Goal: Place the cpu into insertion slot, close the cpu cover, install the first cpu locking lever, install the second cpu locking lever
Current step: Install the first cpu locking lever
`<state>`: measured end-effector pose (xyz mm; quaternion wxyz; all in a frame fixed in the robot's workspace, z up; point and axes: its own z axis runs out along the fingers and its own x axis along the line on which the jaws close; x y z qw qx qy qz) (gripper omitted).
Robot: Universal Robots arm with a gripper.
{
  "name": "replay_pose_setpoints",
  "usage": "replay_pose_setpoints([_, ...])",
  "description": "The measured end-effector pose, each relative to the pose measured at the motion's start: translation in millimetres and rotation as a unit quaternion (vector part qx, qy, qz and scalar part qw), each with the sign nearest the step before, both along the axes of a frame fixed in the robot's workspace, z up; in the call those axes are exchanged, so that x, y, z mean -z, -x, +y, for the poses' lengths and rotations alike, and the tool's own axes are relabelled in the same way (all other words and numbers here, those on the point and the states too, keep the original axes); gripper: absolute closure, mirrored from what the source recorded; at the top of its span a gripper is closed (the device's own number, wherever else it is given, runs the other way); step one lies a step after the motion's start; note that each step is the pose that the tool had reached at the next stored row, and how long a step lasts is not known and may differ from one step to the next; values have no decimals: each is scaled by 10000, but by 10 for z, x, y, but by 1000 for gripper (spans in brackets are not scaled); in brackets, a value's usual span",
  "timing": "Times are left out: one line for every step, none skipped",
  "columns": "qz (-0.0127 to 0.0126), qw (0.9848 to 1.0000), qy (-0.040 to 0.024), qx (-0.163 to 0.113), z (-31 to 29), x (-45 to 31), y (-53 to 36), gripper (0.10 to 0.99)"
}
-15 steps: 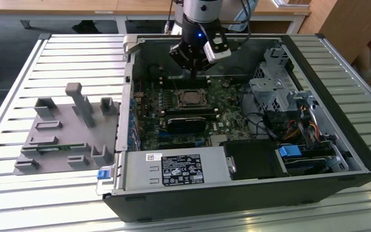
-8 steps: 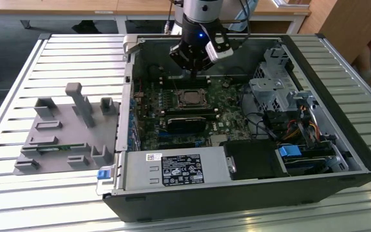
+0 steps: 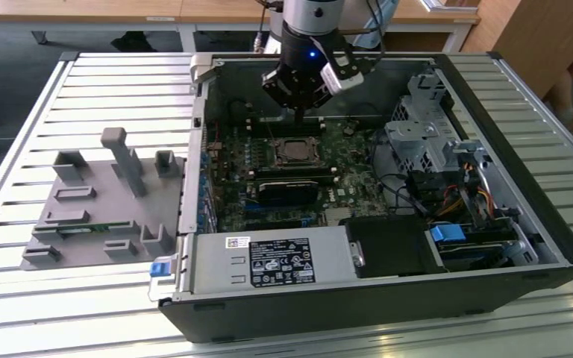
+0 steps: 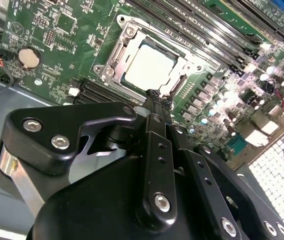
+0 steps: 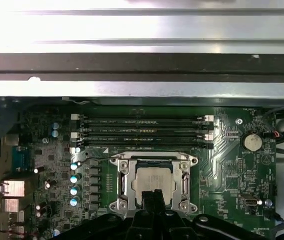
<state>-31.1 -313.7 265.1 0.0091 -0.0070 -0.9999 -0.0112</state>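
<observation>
The cpu (image 4: 149,67) is a silver-grey square lying flat in the insertion slot (image 5: 154,212) on the green board; it also shows in the exterior view as the cpu (image 3: 294,151). The cpu cover (image 5: 123,175), a silvery frame with a window, lies down around the cpu (image 5: 154,180). My gripper (image 3: 301,112) hangs above the board's far side, just behind the socket. In both wrist views its black fingertips (image 4: 156,97) are pressed together with nothing between them, over the socket's edge. I can make out the locking levers.
Long black memory slots (image 5: 142,127) run beside the socket, and a black heatsink block (image 3: 289,190) sits on its other side. The power-supply box (image 3: 271,261), drive cage (image 3: 426,142) and case walls hem in the board. A grey fixture plate (image 3: 98,201) lies outside the case.
</observation>
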Motion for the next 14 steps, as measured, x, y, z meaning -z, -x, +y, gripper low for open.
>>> replay_pose_setpoints([-3,10000,0,-6,0,1,6,973])
replay_pose_setpoints([-7,10000,0,-8,0,1,17,973])
replay_pose_setpoints([-12,10000,-1,-8,0,2,32,973])
replay_pose_setpoints([-18,10000,0,-8,0,1,49,973])
replay_pose_setpoints([-24,10000,0,-9,0,1,68,973])
replay_pose_setpoints([-29,10000,0,-8,0,1,86,973])
replay_pose_setpoints([-34,10000,0,-8,0,2,102,973])
replay_pose_setpoints([-38,10000,0,-8,0,2,116,973])
replay_pose_setpoints([-41,10000,0,-8,0,1,126,973])
replay_pose_setpoints([-44,10000,1,-9,0,1,136,973])
replay_pose_setpoints([-48,10000,0,-10,0,1,146,973])
replay_pose_setpoints([-52,10000,0,-11,0,1,156,973])
replay_pose_setpoints([-57,10000,0,-12,0,1,165,973])
replay_pose_setpoints([-62,10000,0,-12,0,1,173,973])
